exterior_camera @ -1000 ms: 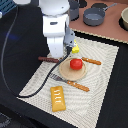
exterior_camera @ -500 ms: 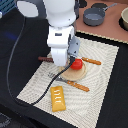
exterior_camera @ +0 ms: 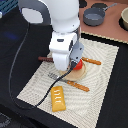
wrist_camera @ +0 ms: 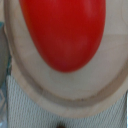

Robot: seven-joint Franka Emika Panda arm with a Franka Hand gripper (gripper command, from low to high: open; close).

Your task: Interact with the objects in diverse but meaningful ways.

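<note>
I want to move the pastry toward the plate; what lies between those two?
In the exterior view, the orange-handled fork lies across the placemat between the pastry and the plate.

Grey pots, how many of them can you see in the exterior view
1. One grey pot sits at the top, off the mat; a flat dark disc is just behind it. The arm may hide others.

tomato (wrist_camera: 64, 31): red, round, close up, fills about a third of the frame
plate (wrist_camera: 70, 100): tan, round, tomato sits on it
mat (wrist_camera: 30, 112): pale woven, under plate
</note>
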